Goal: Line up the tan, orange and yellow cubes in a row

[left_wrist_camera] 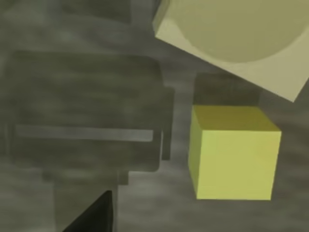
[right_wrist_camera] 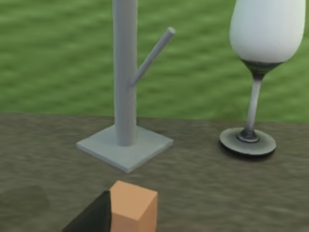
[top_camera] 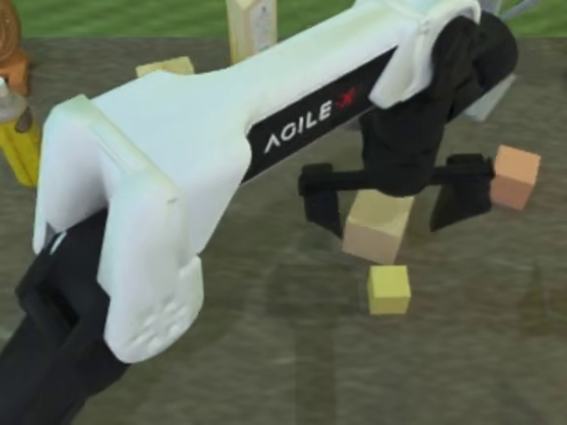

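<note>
Black two-finger left claw [top_camera: 392, 197], on the white AgileX arm reaching across the table from the top view's lower left: jaws spread wide, gripping nothing, one finger [top_camera: 323, 202] to each side of the item below.

Large beige-tan matte cube [top_camera: 379, 228]: directly under the claw, between the spread fingers and clear of both, standing on the mottled brown table [top_camera: 266, 354]. The left wrist view showed its top face [left_wrist_camera: 231, 34] in shadow.

Small bright yellow matte cube [top_camera: 389, 289]: just beyond the tan cube on the claw's near side, close to it but not touching. It filled much of the left wrist view [left_wrist_camera: 234, 152].

Mid-sized salmon-orange matte cube [top_camera: 515, 176]: just outside the claw's right-hand finger, so near that contact could not be judged. In the right wrist view it [right_wrist_camera: 133, 205] sat beside a black finger.

Grey post stand with a slanted peg on a square base [right_wrist_camera: 124, 96]: behind the orange cube, farther from the claw.

White-bowled wine glass [right_wrist_camera: 260, 38]: beside the stand, apart from it.

Yellow bottle [top_camera: 18, 142]: well away from the claw, at the table's left edge.

Pale cream block [top_camera: 166, 66]: far from the claw, toward the back left, partly hidden by the arm.

Right claw: only a black finger seen, in the right wrist view.
</note>
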{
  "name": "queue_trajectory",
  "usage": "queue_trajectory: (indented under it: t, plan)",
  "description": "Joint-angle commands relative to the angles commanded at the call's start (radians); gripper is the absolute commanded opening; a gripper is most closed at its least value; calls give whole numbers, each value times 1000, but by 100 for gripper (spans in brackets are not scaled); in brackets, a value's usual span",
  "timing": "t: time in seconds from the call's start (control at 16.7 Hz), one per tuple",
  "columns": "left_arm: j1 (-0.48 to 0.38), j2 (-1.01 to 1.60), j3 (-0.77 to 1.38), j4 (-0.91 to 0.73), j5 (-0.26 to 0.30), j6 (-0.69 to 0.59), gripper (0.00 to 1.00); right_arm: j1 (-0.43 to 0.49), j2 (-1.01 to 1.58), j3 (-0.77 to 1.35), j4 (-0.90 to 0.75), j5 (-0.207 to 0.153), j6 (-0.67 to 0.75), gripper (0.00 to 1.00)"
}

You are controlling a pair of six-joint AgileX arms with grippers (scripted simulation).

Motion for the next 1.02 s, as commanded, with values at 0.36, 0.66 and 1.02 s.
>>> queue_trajectory:
  t: [0.36, 0.66, 1.02]
  plan:
    - [178, -397, -378, 225, -10, 63, 100, 20, 365, 362, -232, 1, -183, 100]
    - [392, -962, -903, 521, -14, 200, 100, 41, 905, 837, -526, 6, -407, 100]
    - [637, -1666, -1603, 909, -10, 457, 100, 72, 1601, 1405, -896, 11, -684, 100]
